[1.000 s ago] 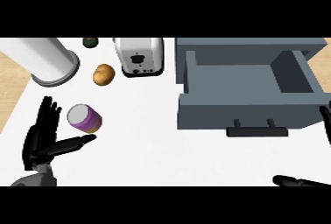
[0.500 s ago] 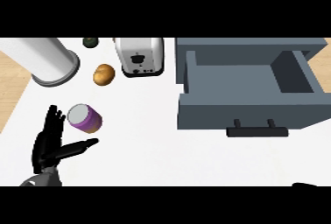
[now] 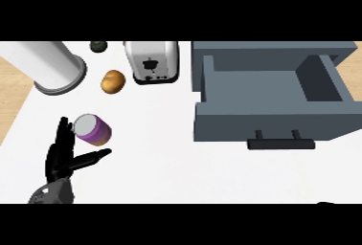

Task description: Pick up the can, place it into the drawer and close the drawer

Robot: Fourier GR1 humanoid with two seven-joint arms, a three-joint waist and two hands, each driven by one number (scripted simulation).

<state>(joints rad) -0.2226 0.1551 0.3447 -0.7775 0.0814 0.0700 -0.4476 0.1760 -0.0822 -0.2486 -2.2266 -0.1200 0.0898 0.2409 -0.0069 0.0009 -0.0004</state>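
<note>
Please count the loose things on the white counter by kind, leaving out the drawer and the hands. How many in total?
Can, purple with a white top: 1
Toaster: 1
White cylinder: 1
Brown rounded food item: 1
Small dark item at the far edge: 1
Total: 5

One can (image 3: pixel 93 129), one drawer (image 3: pixel 272 98), one toaster (image 3: pixel 151 62), one white cylinder (image 3: pixel 48 66), one potato (image 3: pixel 113 81), one hand (image 3: pixel 63 161).

We see the can (image 3: pixel 93 129) on the surface (image 3: pixel 184 167), just beside our left hand (image 3: pixel 62 160); the open drawer (image 3: pixel 272 103) sits well right, the toaster (image 3: pixel 151 62) behind.
</note>
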